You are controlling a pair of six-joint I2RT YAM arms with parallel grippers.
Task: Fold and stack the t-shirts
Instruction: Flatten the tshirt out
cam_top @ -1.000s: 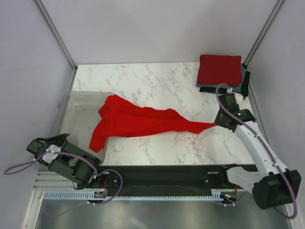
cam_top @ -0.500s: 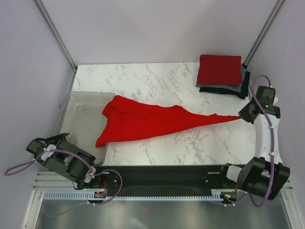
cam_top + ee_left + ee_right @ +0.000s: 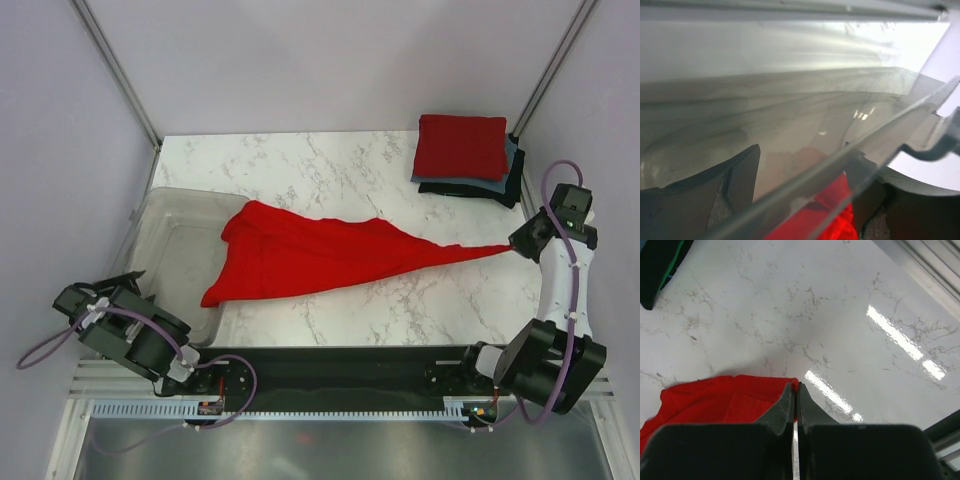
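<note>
With my right gripper (image 3: 795, 388) pinching only 1 corner of the red t-shirt (image 3: 310, 260), which trails from the bin (image 3: 165, 215) across the table (image 3: 330, 170), and my left gripper (image 3: 802, 172) spread and empty, a harder tug could slip it.

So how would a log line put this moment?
right fingers: shut on loose red t-shirt | state: stretched from bin across table | left fingers: open, empty | folded stack: far right corner

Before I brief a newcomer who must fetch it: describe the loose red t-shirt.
On the marble table, find the clear bin at left. The red t-shirt stretches from its rim rightward to the right gripper pinching its tip. Unlike the folded stack, it lies unfolded.
</note>
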